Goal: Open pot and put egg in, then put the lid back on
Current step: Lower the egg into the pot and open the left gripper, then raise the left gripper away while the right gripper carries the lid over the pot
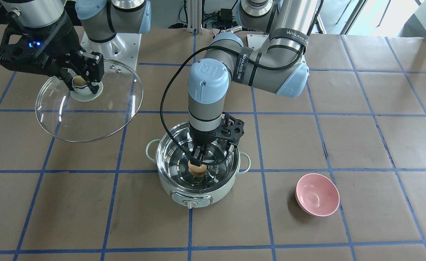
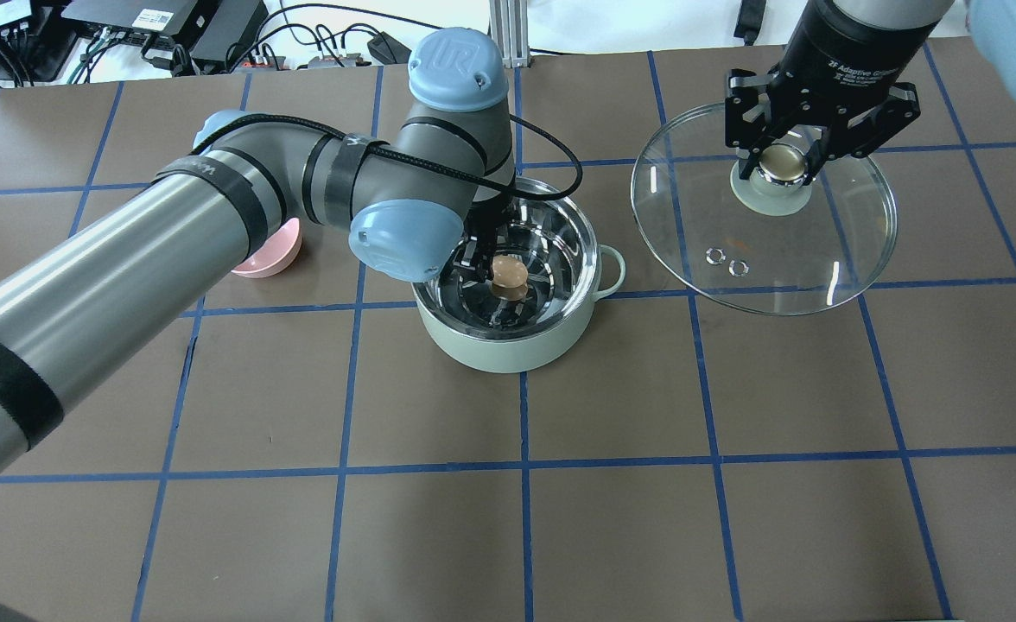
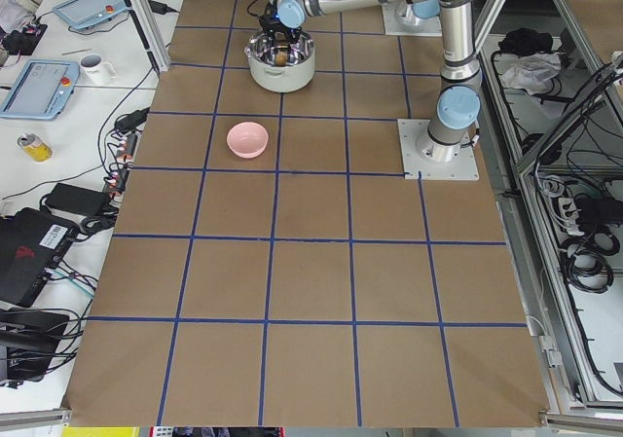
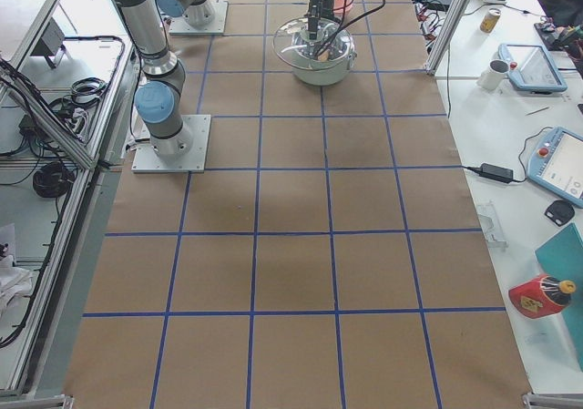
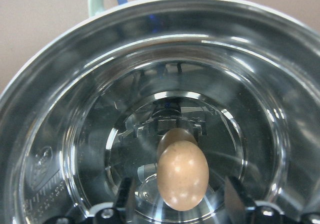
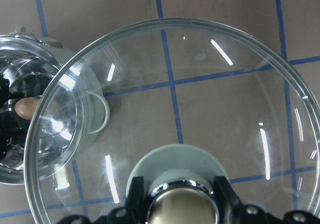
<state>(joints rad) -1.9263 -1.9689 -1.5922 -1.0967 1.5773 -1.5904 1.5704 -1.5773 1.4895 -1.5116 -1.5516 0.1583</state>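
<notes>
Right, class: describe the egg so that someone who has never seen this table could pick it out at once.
Find the open mint-green pot near the middle of the table. Inside its shiny steel inner is the egg. It is small, oval and tan-brown, unlike the round beige knob on the glass lid held aside.

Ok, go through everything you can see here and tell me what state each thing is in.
pot: open, uncovered.
egg: inside the pot, not gripped.
lid: off the pot, held by its knob off to one side.
left tool: open, down inside the pot, fingers either side of the egg with gaps.
right tool: shut on the lid's knob.
pink bowl: upright, empty.
</notes>
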